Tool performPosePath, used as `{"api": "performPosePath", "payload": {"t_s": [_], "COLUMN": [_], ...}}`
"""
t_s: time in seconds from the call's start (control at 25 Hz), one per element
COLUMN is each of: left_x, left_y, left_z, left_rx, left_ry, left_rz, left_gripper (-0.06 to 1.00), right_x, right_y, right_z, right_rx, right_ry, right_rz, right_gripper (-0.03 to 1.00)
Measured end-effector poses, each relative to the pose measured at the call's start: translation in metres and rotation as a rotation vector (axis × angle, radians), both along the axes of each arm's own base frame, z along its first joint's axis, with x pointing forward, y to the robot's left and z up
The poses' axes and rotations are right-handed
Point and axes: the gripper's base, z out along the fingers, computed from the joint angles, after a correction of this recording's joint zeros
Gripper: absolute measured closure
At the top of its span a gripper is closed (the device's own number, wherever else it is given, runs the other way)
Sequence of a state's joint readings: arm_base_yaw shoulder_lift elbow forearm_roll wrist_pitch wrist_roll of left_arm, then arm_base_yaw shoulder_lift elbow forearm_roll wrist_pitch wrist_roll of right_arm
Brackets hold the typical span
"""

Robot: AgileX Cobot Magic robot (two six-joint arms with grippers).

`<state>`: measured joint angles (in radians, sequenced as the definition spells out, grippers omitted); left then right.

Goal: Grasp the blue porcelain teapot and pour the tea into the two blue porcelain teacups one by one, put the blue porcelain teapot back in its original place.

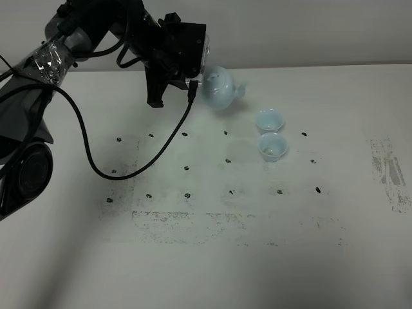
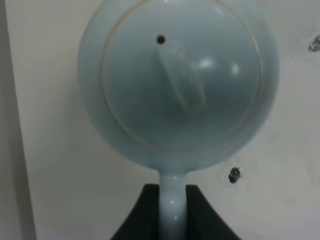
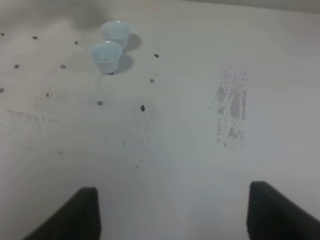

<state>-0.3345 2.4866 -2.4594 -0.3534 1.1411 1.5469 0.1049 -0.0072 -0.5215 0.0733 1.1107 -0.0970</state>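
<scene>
Presently on record:

Left jaws: clenched on the loop handle of the blue porcelain teapot [image 2: 175, 85], one dark jaw on each side of the handle, both touching it. The teapot's round body sits just beyond the jaw tips, its lid on, with the knob and a small vent hole facing the wrist camera. In the exterior high view the teapot [image 1: 221, 88] is tilted, its spout pointing away from the jaws. Its base is clear of the desk [image 1: 257, 257].

Right jaws: spread wide, holding and touching nothing; bare desk lies between them.

Two blue porcelain teacups: upright on the desk, just beside each other. The far teacup [image 1: 270, 120] and the near teacup [image 1: 272, 146] stand beyond the teapot's spout, apart from it. They stand well ahead of the right jaws. Their contents cannot be made out.
</scene>
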Motion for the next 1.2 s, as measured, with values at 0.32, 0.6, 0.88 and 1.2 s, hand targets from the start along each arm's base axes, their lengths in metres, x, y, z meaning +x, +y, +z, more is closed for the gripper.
{"api": "performPosePath", "payload": {"t_s": [0.32,0.6,0.88,1.2], "left_x": [-0.002,-0.003,-0.006,-0.006], "left_y": [-0.014,-0.015,-0.012,-0.007], "left_z": [0.002,0.001,0.0,-0.001], "left_rx": [0.014,0.029,0.032,0.052], "left_ry": [-0.088,-0.085,-0.029,-0.004], "left_rz": [-0.102,-0.111,-0.08,-0.078], "left_gripper": [0.88,0.88,0.88,0.88], "right_x": [0.0,0.0,0.0,0.0], "right_y": [0.0,0.0,0.0,0.0], "right_z": [0.0,0.0,0.0,0.0], "right_rx": [0.001,0.001,0.001,0.001], "right_ry": [0.0,0.0,0.0,0.0], "right_rz": [0.0,0.0,0.0,0.0], "right_gripper": [0.38,0.38,0.38,0.38]}}
